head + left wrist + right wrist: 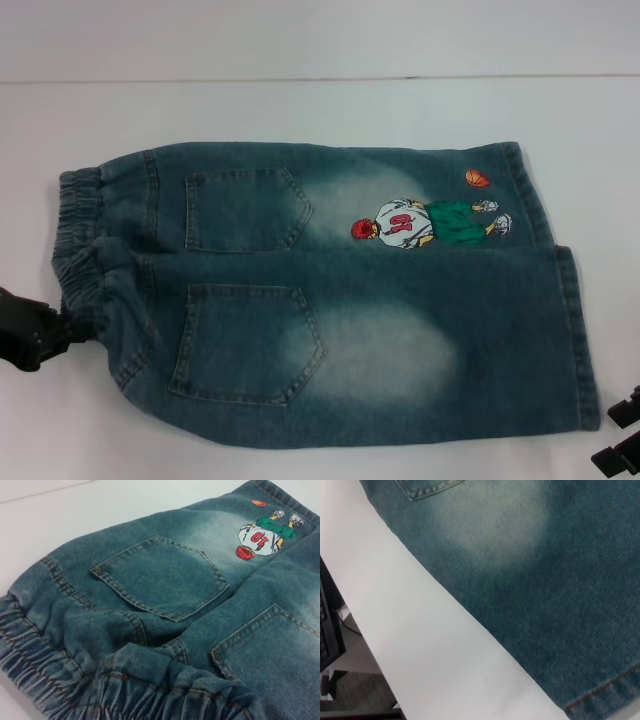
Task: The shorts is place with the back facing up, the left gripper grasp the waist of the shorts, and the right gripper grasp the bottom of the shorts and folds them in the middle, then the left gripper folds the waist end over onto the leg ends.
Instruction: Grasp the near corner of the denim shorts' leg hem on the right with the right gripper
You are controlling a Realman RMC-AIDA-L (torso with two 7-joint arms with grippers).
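The shorts (330, 300) are spread back-up on the table (300, 110); the waist (80, 250) is held by the left gripper (35, 330); the right gripper (622, 435) is seen just beside the leg ends (575, 330), its opening unclear.

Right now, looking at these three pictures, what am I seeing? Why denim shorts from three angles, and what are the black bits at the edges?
It is a two-armed robot about to fold clothes. The wide picture comes from its head camera; the other two come from cameras on its wrists. Denim shorts lie flat on a white table, back pockets up. The left gripper sits at the gathered waist; the right gripper waits beside the leg hems. Only the left one grips cloth yet.
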